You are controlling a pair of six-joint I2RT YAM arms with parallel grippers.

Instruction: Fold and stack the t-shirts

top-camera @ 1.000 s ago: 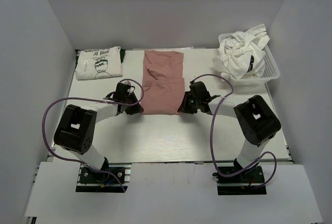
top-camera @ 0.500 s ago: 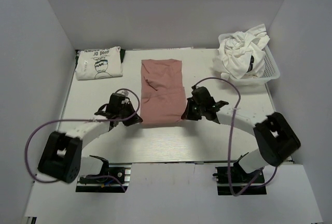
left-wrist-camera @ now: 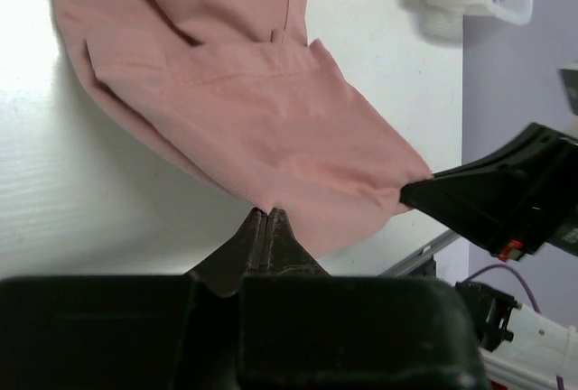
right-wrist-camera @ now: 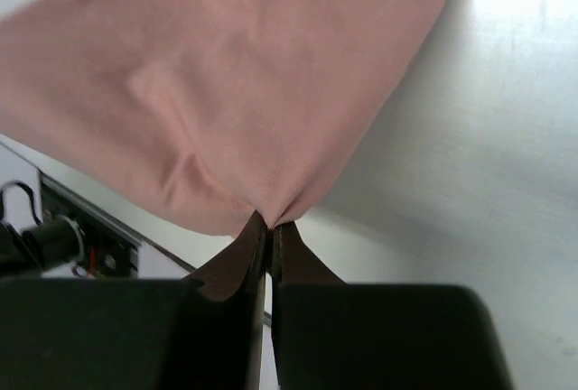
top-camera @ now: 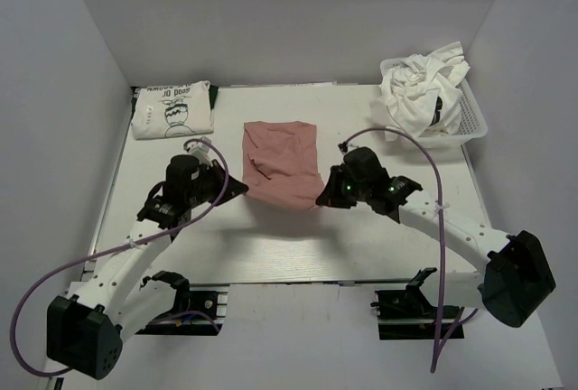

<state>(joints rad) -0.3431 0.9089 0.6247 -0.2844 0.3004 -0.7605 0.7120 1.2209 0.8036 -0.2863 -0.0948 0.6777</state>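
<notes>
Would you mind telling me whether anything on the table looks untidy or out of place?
Only the white t-shirts, heaped crumpled in the basket at the far right, spilling over its rim. The pink t-shirt, pinched by the left gripper and right gripper, looks fine.

White table (top-camera: 289,236) boxed in by plain pale walls: left wall (top-camera: 54,92), back wall (top-camera: 289,20), right wall (top-camera: 537,74). Bright, even light, soft shadows.

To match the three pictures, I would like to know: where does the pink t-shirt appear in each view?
Top external: pink t-shirt in the middle of the picture.
Left wrist: pink t-shirt across the upper middle.
Right wrist: pink t-shirt fills the upper left.
Shared landmark: right gripper shut on its near corner.
</notes>
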